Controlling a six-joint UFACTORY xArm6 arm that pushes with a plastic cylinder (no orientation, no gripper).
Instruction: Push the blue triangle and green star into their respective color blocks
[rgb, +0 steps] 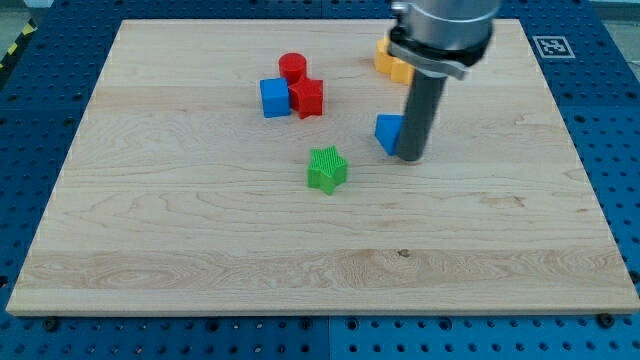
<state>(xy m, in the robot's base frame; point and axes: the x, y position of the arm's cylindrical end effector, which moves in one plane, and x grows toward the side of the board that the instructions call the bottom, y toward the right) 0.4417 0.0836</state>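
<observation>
The blue triangle (388, 132) lies right of the board's middle, partly hidden by my rod. My tip (411, 158) stands on the board touching the triangle's right side. The green star (326, 169) lies near the middle, left of and below the triangle, apart from my tip. A blue cube (273, 98) sits at the upper left of centre, touching a red block (307, 97). A red cylinder (292, 68) stands just above those two.
A yellow-orange block (390, 64) sits near the board's top edge, partly hidden behind the arm's body (443, 35). The wooden board (200, 250) rests on a blue perforated table. A marker tag (549, 45) sits at the top right.
</observation>
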